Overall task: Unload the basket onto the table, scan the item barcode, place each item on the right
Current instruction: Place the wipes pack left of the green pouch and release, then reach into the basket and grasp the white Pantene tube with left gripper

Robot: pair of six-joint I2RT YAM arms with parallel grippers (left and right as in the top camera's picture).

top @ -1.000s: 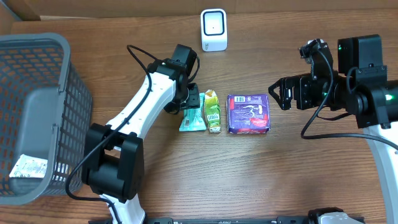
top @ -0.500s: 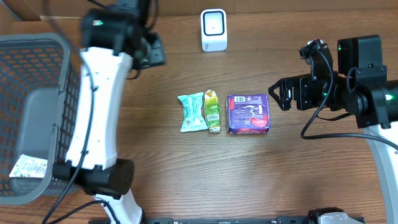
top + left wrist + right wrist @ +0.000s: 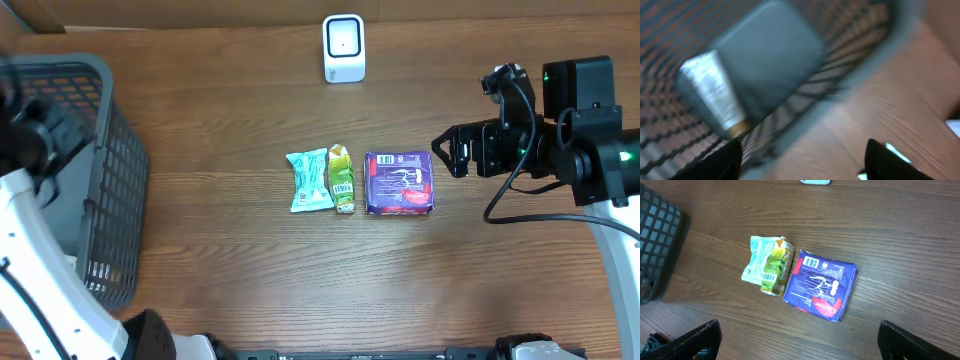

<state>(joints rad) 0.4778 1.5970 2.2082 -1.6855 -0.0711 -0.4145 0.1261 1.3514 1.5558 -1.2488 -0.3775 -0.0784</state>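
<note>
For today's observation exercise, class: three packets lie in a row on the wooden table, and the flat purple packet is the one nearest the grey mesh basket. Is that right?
Not quite. The flat purple packet is farthest from the grey mesh basket; the crinkled pale teal packet is nearest, as the overhead view shows.

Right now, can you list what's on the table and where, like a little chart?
scanner: white, back edge, middle
basket: grey, far left
teal packet: centre, leftmost of three
green packet: touching the teal one
purple packet: right of the green one, barcode up
left jaws: open, at the basket
right jaws: open, empty, right of the packets
</note>
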